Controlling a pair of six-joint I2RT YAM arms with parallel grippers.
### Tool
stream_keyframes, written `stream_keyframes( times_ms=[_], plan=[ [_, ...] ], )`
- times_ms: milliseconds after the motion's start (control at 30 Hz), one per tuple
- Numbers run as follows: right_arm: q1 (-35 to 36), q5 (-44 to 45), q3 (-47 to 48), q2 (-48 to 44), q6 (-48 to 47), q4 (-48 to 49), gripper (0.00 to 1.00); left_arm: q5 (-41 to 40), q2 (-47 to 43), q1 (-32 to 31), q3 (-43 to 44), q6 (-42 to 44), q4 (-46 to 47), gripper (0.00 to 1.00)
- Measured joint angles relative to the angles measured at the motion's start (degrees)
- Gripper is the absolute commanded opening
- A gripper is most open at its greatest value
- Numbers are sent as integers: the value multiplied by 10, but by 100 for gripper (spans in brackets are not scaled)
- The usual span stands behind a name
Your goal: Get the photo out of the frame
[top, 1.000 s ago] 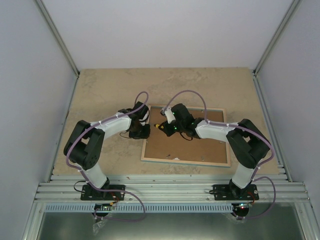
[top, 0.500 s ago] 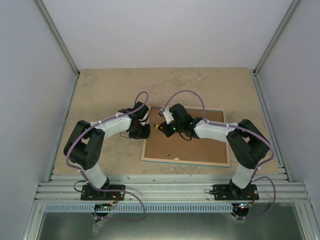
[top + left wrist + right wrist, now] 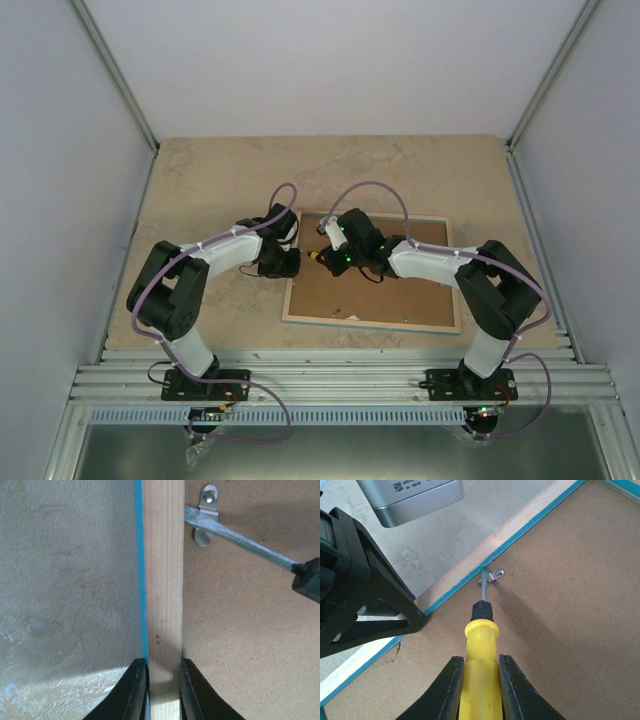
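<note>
Since the photo is hidden beneath the backboard [image 3: 560, 605], frame [image 3: 380, 300] lies face down; left gripper [image 3: 162, 662] clamps its rail [image 3: 162, 580] to steady it, right gripper [image 3: 480, 660] pinches a screwdriver [image 3: 480, 645], tip at the clip [image 3: 494, 575], likely to swivel it

On my screen the left arm [image 3: 225, 248] and the right arm [image 3: 425, 262] both wear white shells between chunky black joints. A lilac cable [image 3: 285, 187] runs along each in loose loops. Their base plates [image 3: 205, 380] are black. The fingers [image 3: 135, 690] I see are glossy black and tapered. A silver box [image 3: 415, 500] bears a printed label, possibly a scan code.
</note>
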Motion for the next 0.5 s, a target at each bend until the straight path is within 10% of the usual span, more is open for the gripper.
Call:
stream_keyframes(
  times_ms=[500],
  plan=[
    [7, 29, -1, -17, 2, -28, 0, 0, -2, 0, -3, 0, 3, 11]
  ],
)
